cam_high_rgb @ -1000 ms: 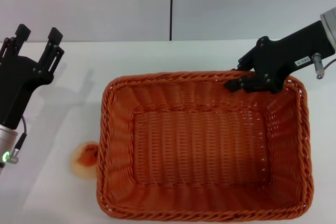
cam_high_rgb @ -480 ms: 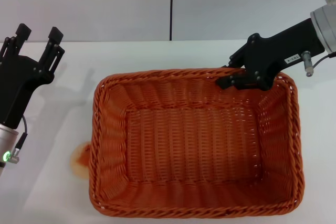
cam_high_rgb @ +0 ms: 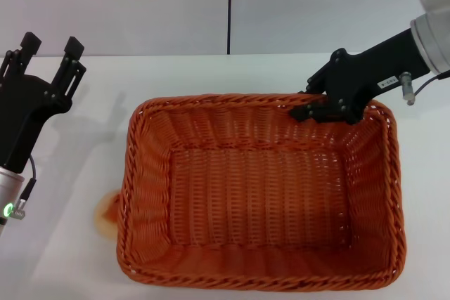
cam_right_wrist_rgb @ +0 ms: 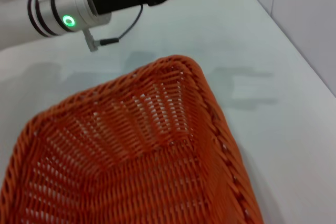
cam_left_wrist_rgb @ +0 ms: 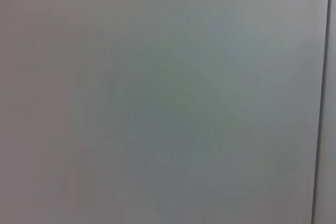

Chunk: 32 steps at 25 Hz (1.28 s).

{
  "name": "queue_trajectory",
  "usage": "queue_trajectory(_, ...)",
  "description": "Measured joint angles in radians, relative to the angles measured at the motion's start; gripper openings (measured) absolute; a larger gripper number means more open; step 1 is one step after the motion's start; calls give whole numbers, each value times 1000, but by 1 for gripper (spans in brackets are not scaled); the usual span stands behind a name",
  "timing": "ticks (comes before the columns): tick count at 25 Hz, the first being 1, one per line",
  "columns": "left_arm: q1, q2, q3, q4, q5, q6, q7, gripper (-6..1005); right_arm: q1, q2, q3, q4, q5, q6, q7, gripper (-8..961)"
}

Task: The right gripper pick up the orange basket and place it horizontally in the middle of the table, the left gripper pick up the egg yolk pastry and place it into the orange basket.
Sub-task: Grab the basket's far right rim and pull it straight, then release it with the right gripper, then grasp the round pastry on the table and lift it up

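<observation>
Right gripper (cam_high_rgb: 314,105): slim black fingers pinched onto the far rim of the orange basket (cam_high_rgb: 259,191), near its far right corner, one finger inside the wall, one outside. Arm runs from there up and out toward the right edge of the head view, small white label visible on its body.

Basket sits with its long side across the table (cam_high_rgb: 211,72), open side up, nothing inside. Whether its base is touching the tabletop or held slightly off it cannot be told. From the right wrist view, the woven inner wall and braided rim (cam_right_wrist_rgb: 220,129) fill the lower part of the picture.

Egg yolk pastry (cam_high_rgb: 105,210): just beside the basket's near left corner, on the table, partly hidden behind the rim; a pale edge and red-orange middle show.

Left gripper (cam_high_rgb: 48,48): well apart from the basket at the far left of the table, fingers spread wide and pointing away from the robot, holding nothing. Green light glows low on its wrist; the same light and cable show in the right wrist view (cam_right_wrist_rgb: 67,21). Left wrist view shows only a plain pale surface.
</observation>
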Motion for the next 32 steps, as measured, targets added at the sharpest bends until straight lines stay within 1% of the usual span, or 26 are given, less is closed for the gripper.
queue_trajectory(5,-1,0,0,-1,0,0,0,714,-10,6,-7,-9,-5,58,37,162)
queue_trajectory(8,6,-1,1,-1,0,0,0,714,-24,7,3,-21,-1,88,37,222)
queue_trajectory(11,12,-2,3,-1,0,0,0,714,-45,17,36,-37,7,126,16,283)
queue_trajectory(14,13,-2,3,-1,0,0,0,714,-77,26,68,-39,62,178,-39,343)
queue_trajectory(15,13,-2,3,-1,0,0,0,714,-90,27,78,-38,96,194,-61,385)
queue_trajectory(18,10,-1,4,0,0,-1,0,713,-152,31,132,-28,251,236,-167,510)
queue_trajectory(19,10,-1,5,0,0,-1,0,713,-185,34,164,-17,335,241,-216,552)
queue_trajectory(21,10,-1,5,0,0,-1,0,713,-236,37,212,10,467,248,-294,552)
queue_trajectory(22,10,-1,5,0,0,-1,0,713,-268,38,244,38,561,249,-335,552)
queue_trajectory(23,10,3,5,2,0,-1,-9,713,-293,39,267,61,628,250,-359,552)
queue_trajectory(25,8,6,8,14,0,0,-41,713,-346,40,314,126,775,248,-396,552)
queue_trajectory(26,1,9,12,32,0,5,-83,713,-378,40,335,168,857,244,-414,552)
queue_trajectory(27,-8,11,16,61,0,19,-118,713,-402,41,346,196,914,239,-434,552)
queue_trajectory(29,-13,12,19,80,0,34,-136,713,-459,47,359,244,1024,230,-481,552)
queue_trajectory(32,-31,20,47,129,3,69,-179,713,-534,64,365,270,1135,215,-523,552)
